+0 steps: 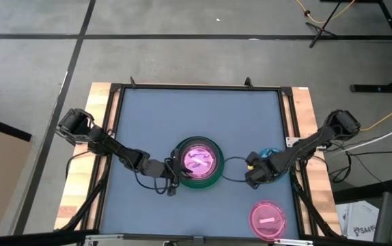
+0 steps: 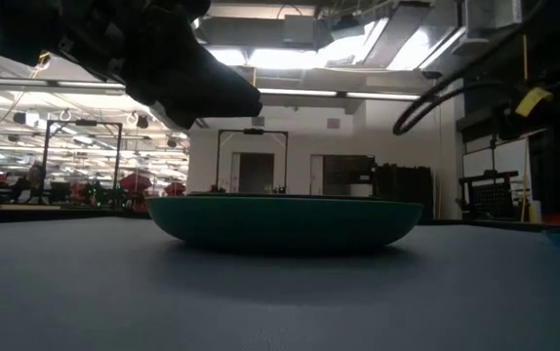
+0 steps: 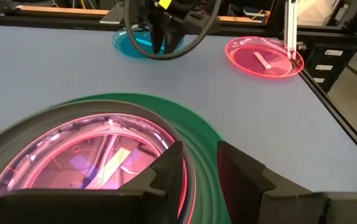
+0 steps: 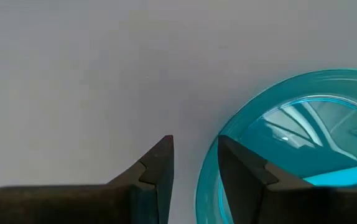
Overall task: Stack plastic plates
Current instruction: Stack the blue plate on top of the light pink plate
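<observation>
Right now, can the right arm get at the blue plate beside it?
Probably yes. The right gripper is open right at the blue plate's rim, one finger over its edge, and nothing lies between them.

Bare table behind the green-based plate stack; arms flanking it, pink plate front right.

I can read no text, label, number or sign on the table top from my cameras.
</observation>
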`<state>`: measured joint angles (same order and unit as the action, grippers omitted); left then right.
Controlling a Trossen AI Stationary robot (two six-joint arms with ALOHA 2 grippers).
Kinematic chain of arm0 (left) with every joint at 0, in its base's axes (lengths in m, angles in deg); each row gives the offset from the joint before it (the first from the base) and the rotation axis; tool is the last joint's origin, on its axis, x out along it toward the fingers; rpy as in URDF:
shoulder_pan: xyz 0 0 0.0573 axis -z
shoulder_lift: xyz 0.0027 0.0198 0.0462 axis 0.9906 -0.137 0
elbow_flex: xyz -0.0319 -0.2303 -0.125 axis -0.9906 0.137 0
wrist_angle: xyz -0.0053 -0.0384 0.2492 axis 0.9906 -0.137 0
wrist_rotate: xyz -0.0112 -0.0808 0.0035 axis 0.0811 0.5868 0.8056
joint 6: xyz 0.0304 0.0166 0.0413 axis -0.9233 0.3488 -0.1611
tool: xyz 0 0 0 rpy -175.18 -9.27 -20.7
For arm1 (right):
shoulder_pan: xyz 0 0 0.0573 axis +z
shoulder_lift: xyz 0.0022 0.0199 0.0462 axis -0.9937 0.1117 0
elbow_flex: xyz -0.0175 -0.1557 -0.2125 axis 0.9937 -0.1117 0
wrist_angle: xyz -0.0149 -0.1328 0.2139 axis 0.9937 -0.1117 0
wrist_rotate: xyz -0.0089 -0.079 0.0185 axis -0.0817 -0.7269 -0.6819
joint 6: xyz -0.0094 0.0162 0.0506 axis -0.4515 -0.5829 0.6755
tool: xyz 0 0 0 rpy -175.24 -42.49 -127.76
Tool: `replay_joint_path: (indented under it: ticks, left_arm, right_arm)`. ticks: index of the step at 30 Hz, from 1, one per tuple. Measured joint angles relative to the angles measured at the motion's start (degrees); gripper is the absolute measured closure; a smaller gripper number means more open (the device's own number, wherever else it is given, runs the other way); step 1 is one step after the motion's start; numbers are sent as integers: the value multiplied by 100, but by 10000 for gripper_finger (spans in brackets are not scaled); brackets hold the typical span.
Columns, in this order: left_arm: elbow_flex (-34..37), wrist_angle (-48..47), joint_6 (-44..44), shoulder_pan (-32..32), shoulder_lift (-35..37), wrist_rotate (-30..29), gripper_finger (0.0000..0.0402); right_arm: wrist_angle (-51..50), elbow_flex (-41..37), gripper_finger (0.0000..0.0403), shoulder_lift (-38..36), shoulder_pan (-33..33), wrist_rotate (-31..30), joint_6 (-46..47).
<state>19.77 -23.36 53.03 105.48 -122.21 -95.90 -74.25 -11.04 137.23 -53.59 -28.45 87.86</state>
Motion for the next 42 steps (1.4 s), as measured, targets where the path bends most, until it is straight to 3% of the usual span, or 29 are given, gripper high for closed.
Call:
replay_joint_path:
  ticks: [24, 33, 42]
  left_arm:
    - [0, -3, 0, -2, 0, 8, 310]
    - [0, -15, -109, -2, 0, 11, 310]
    - [0, -9, -136, -2, 0, 11, 310]
  right_arm:
    - [-197, -17, 288, 233, 1, -514, 20]
    - [-161, 7, 289, 711, 4, -555, 4]
    - [-372, -2, 355, 738, 3, -519, -39]
